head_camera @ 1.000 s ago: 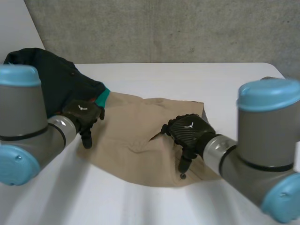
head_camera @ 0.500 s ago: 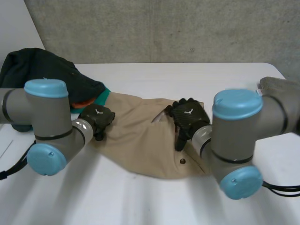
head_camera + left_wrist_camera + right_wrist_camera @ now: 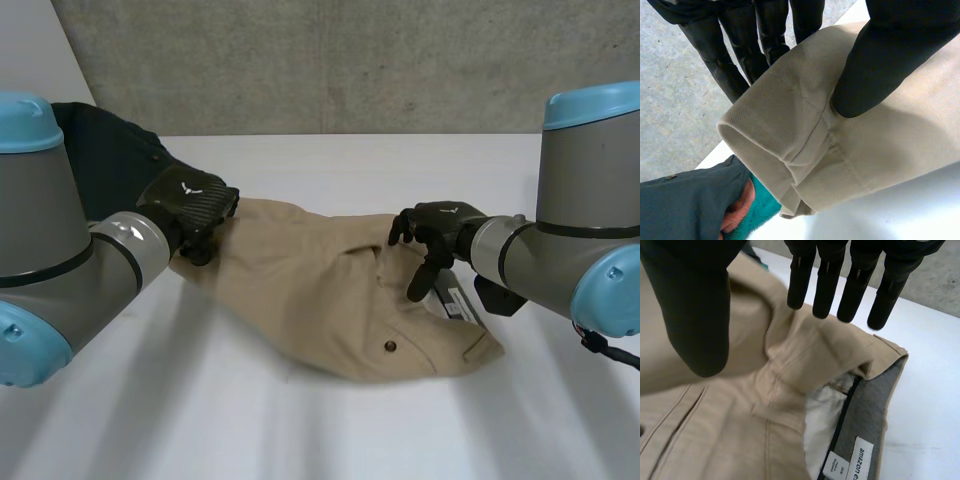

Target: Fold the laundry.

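While my left hand (image 3: 890,55) pinches the tan trousers (image 3: 310,290) at a leg hem, right hand (image 3: 440,225) hovers slack-fingered over the waistband (image 3: 867,405). No fold made yet; dark garment pile (image 3: 110,160) untouched.

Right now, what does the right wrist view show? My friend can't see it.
The robot's right hand hangs over tan pants, fingers straight above the turned-out waistband. Grey lining and white labels show inside it.
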Controlling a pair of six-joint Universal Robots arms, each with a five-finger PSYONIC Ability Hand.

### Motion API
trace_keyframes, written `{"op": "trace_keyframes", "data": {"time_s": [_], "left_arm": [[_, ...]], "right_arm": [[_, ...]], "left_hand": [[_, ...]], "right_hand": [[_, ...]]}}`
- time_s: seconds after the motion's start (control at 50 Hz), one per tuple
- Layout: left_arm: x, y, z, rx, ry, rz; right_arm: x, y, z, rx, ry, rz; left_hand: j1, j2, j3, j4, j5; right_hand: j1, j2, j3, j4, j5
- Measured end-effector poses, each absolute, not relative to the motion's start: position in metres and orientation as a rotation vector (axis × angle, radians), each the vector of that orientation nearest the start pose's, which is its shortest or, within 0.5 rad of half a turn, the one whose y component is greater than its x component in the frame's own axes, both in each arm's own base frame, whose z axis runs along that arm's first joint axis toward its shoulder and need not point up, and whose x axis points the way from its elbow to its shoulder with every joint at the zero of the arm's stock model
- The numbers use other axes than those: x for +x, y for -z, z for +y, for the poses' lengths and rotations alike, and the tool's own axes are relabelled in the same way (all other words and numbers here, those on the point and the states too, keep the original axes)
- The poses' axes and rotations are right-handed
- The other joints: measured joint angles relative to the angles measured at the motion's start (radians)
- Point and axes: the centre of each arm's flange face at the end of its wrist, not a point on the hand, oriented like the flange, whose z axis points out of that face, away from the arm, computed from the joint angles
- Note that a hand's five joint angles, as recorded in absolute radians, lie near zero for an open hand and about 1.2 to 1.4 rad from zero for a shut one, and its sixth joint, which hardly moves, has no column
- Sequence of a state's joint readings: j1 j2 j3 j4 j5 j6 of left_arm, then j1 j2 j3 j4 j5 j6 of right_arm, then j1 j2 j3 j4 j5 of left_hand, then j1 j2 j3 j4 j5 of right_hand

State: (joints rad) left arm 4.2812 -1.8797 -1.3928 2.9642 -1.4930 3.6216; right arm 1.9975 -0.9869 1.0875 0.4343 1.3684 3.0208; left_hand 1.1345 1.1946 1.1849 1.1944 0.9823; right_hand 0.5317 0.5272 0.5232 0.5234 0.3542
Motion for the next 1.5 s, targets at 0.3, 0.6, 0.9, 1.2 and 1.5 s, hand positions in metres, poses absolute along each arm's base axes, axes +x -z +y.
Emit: {"op": "trace_keyframes", "data": {"time_s": [0.3,0.6,0.9,1.2,1.5], "left_arm": [[-0.269,-0.253,-0.258,1.187,1.874,2.280],[-0.274,-0.266,-0.250,1.161,1.957,2.303],[-0.283,-0.330,-0.316,0.926,2.343,1.986],[-0.285,-0.403,-0.318,0.638,2.789,1.766],[-0.281,-0.190,-0.278,1.105,1.857,2.446]], "right_arm": [[0.290,-0.237,-0.277,-0.825,1.478,2.260],[0.350,-0.145,-0.277,-0.857,1.571,2.217],[0.332,-0.273,-0.362,-0.837,2.289,1.788],[0.325,-0.363,-0.369,-0.952,2.610,1.192],[0.298,-0.155,-0.300,-1.649,1.669,1.979]], "left_hand": [[0.000,0.000,0.000,0.000,0.000],[0.000,0.000,0.000,0.000,0.000],[0.000,0.003,0.004,0.001,0.000],[0.006,0.004,0.004,0.001,0.020],[0.006,0.005,0.004,0.001,0.020]], "right_hand": [[-0.131,-0.129,-0.120,-0.128,-0.151],[0.181,0.187,0.187,0.186,0.178],[0.573,0.631,0.662,0.671,0.590],[0.573,0.631,0.663,0.672,0.640],[0.572,0.645,0.663,0.674,0.639]]}}
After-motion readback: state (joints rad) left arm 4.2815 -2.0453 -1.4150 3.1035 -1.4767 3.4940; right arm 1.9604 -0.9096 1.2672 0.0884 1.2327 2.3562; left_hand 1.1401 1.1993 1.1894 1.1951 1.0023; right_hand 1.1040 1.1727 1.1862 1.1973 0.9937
